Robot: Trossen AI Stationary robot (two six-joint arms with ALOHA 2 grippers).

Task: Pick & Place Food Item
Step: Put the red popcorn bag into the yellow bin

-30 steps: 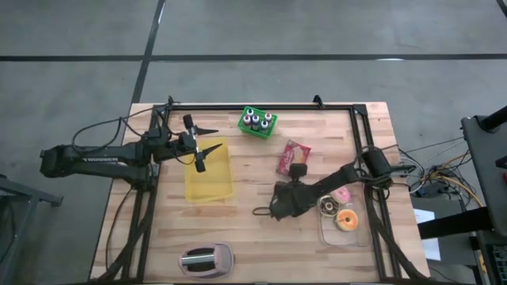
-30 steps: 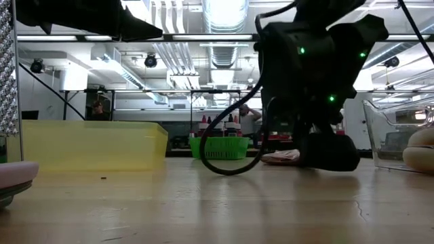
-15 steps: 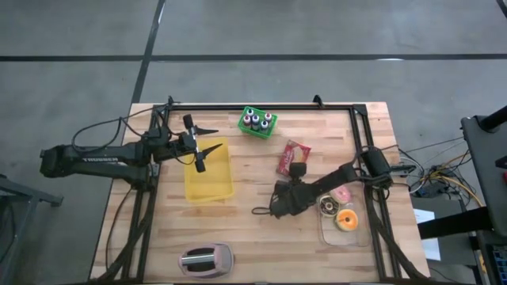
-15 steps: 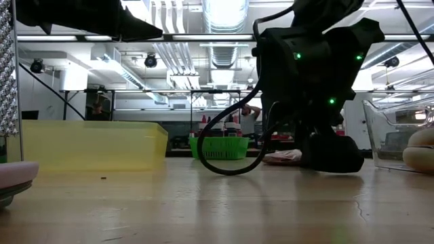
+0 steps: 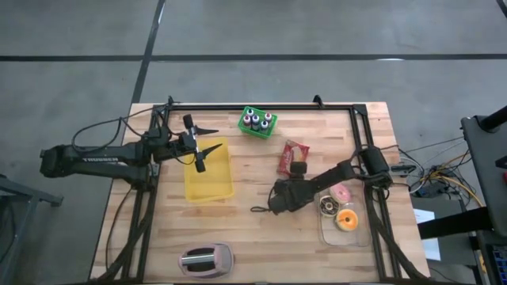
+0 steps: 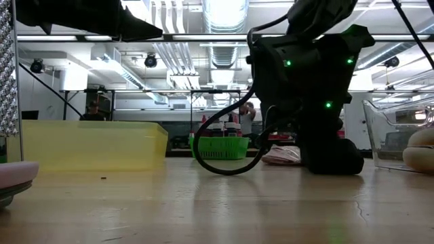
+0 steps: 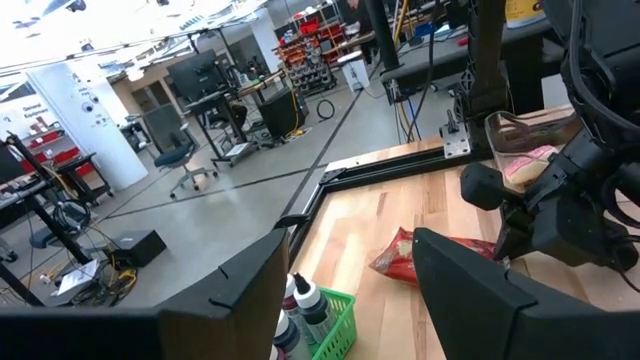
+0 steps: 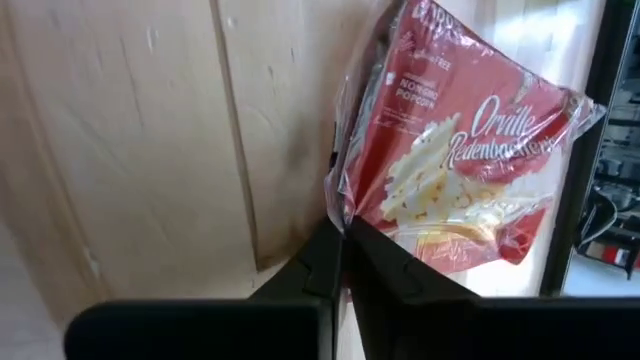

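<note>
While the left pincer (image 5: 198, 146) is hovering wide over the yellow bin (image 5: 209, 170), the right pincer (image 8: 340, 235) is pinching the popcorn bag's (image 8: 455, 150) corner on the tabletop (image 5: 253, 229), with lifting and placing left.

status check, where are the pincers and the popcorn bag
Right pincer shut on corner of red plastic popcorn bag, low on the wooden table. Left pincer open, hovering over yellow plastic bin. Nothing between bag and bin.
</note>
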